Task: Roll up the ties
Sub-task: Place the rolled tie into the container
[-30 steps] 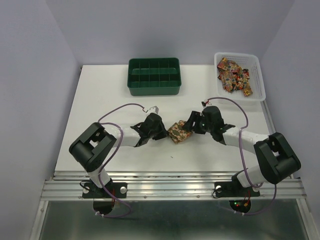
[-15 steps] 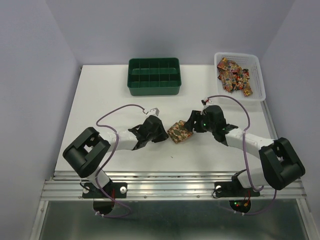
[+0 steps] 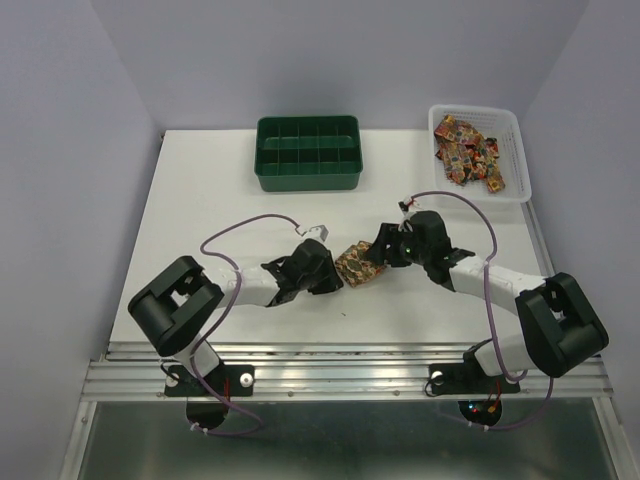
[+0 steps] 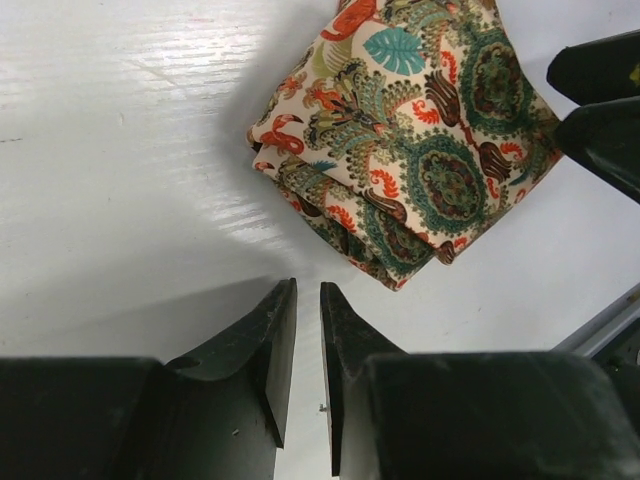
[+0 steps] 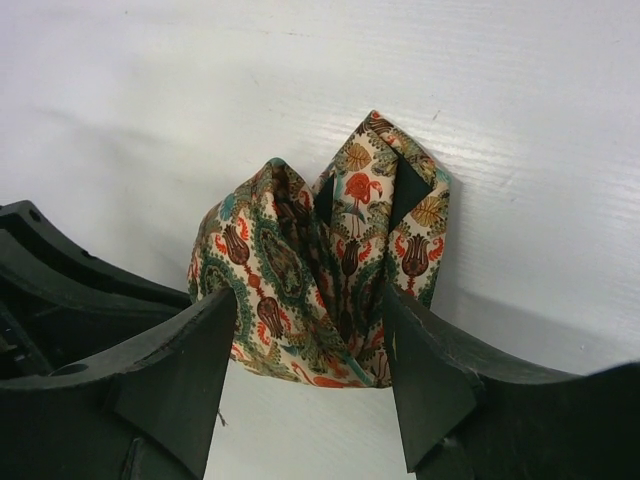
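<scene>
The tie [image 4: 420, 150] is a fat rolled-up bundle lying mid-table [image 3: 200, 200], a bit toward the near edge, btwn the two arms. R tool [image 5: 310, 315] hovers over it, fingers not pressing on the sides of the bundle, roughly half open; no grip on the roll yet. L tool [image 4: 308, 300] sits just beside the bundle's corner, not touching, nearly closed w/ only a thin slit, holding nothing.

Step in hand, my read: tighten/finish the roll w/o it springing open. To do it well:
- R should hold even pressure on the sides so the layers don't fan out. A pointed flap shows on the roll in the R wrist view, prob. the end that unwinds first.
- L should come in low along the table & tuck or press the layered edge, not poke into the folds.
- Fabric looks soft & slick: too hard a squeeze buckles the bundle, too light lets it slip.

Other ties [image 3: 465, 150] sit in a white basket [image 3: 478, 196] at the far right corner; green tray [image 3: 307, 180] mid far edge.
</scene>
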Tool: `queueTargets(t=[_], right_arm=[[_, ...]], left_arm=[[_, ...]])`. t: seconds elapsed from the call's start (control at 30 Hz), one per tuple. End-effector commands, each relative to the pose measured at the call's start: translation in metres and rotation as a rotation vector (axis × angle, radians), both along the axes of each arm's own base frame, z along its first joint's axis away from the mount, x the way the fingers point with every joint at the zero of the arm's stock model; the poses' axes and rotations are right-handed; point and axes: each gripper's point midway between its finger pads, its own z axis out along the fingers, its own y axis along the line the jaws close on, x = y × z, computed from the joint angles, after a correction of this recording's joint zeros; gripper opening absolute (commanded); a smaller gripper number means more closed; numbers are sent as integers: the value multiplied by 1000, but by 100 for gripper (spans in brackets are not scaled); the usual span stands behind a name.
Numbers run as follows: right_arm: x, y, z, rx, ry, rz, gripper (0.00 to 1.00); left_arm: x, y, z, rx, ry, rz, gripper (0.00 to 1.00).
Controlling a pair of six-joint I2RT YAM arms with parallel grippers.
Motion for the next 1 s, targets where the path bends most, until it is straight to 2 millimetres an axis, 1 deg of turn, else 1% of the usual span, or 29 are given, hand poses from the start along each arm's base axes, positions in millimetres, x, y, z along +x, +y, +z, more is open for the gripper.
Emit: queueTargets(t=[0.0, 0.1, 0.17, 0.4, 0.6, 0.73, 0.87, 0.93, 0.97], right_arm=[[-1, 8, 6, 41, -16, 24, 65], [-7, 14, 5, 70, 7, 53, 65], [-10, 16, 4, 86, 16, 65, 65], [-13, 19, 4, 111, 27, 61, 65], [-13, 18, -1, 104, 37, 36, 65], [-13, 19, -3, 85, 30, 38, 65], [-8, 17, 2, 68, 11, 22, 65], [0, 9, 7, 40, -1, -42, 65], [8, 2, 9, 18, -5, -100, 65]], left_arm=[[11, -18, 14, -36, -41, -27, 27], [13, -26, 15, -40, -46, -43, 27], [14, -28, 12, -37, -40, -47, 27], [17, -43, 14, -61, -36, -70, 27], [21, -46, 18, -68, -49, -60, 27], [22, -48, 12, -56, -42, -65, 27], [24, -47, 10, -48, -42, -61, 27], [22, -46, 9, -42, -41, -61, 27], [22, -44, 8, -40, -39, -59, 27]])
